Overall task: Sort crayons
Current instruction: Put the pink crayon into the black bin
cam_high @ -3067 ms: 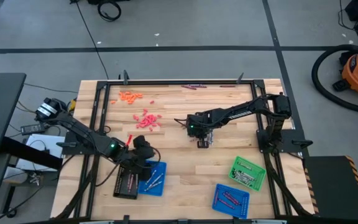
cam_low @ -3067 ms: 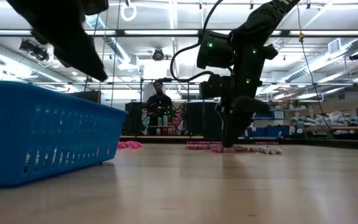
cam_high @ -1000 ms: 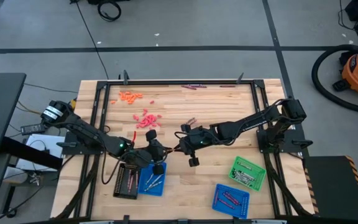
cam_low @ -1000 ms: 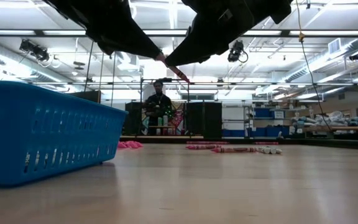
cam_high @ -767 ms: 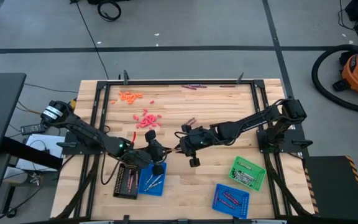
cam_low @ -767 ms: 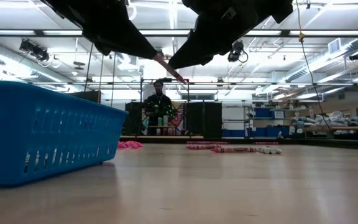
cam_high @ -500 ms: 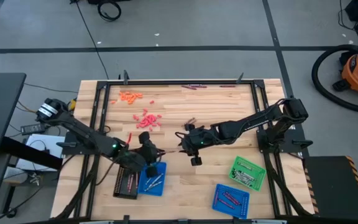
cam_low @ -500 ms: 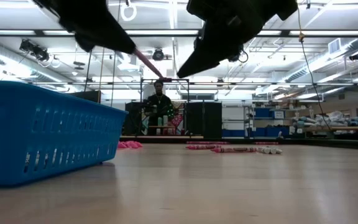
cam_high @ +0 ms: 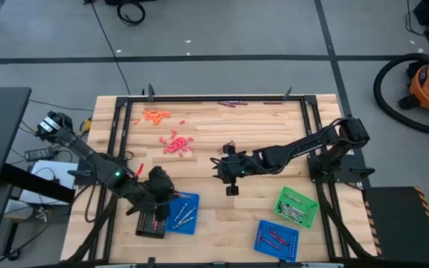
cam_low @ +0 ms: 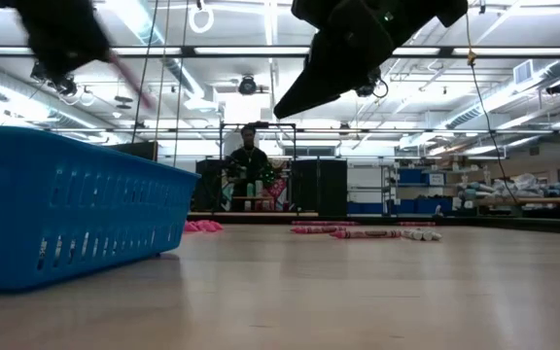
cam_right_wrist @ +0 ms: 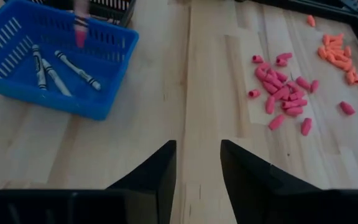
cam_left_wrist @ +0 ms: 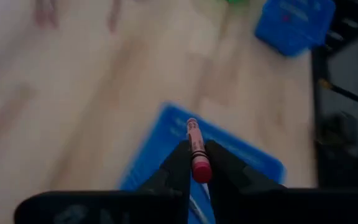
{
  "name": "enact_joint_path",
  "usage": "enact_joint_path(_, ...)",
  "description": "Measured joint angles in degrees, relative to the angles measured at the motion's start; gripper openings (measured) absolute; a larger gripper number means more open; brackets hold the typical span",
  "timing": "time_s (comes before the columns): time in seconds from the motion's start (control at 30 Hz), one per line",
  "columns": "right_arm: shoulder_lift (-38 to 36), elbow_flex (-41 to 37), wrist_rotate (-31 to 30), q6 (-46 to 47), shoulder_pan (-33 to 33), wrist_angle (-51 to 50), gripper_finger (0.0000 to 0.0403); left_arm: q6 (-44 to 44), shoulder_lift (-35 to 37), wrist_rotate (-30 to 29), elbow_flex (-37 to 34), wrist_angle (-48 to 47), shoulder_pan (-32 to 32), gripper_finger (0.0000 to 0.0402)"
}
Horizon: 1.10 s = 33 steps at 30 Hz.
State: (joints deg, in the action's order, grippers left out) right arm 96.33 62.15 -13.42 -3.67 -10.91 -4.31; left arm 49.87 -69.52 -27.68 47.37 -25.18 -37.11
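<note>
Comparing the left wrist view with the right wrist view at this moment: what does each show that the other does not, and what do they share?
Only the left wrist view shows the left pincer shut on a red-pink crayon, plus a second blue tray farther off.

Only the right wrist view shows the open, empty right pincer, the pile of red-pink crayon pieces, the orange pieces, and silver-grey crayons lying in the tray.

Both show the blue plastic mesh tray on the light wooden table, and the held crayon above it.
</note>
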Motion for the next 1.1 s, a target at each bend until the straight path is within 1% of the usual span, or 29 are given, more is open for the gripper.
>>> enact_joint_path(0.17,0.0,0.0,0.0,-1.5,0.0,1.5,0.0132,9.9,1.6,12.7,0.0,-3.9,-1.2,0.0040)
enact_joint_path(0.23,0.0,0.0,0.0,-2.5,0.0,2.5,0.0132,13.8,1.7,17.8,0.0,-4.2,-1.8,0.0041)
enact_joint_path(0.33,0.0,0.0,0.0,-3.9,0.0,3.5,0.0132,17.6,1.6,22.6,0.0,-4.7,-2.9,0.0041)
enact_joint_path(0.4,0.0,0.0,0.1,-4.4,0.0,3.9,0.0132,19.7,1.6,23.1,0.0,-4.9,-3.5,0.0041)
enact_joint_path(0.6,0.0,0.0,3.0,-5.7,0.9,5.0,0.0132,26.0,1.6,23.7,0.0,-7.5,-5.0,0.0041)
enact_joint_path(0.77,0.0,0.0,3.0,-6.3,1.4,5.2,0.0132,30.6,1.3,27.4,0.0,-9.6,-5.6,0.0041)
enact_joint_path(0.9,0.0,0.0,3.4,-6.6,1.7,5.9,0.0132,32.3,1.3,29.2,0.0,-10.6,-5.7,0.0041)
enact_joint_path(0.97,0.0,0.0,4.6,-6.6,1.8,6.0,0.0132,33.2,1.2,30.5,0.0,-11.7,-5.6,0.0041)
enact_joint_path(1.1,0.0,0.0,6.0,-6.6,1.8,6.0,0.0132,33.5,-0.8,32.5,0.0,-13.0,-5.5,0.0041)
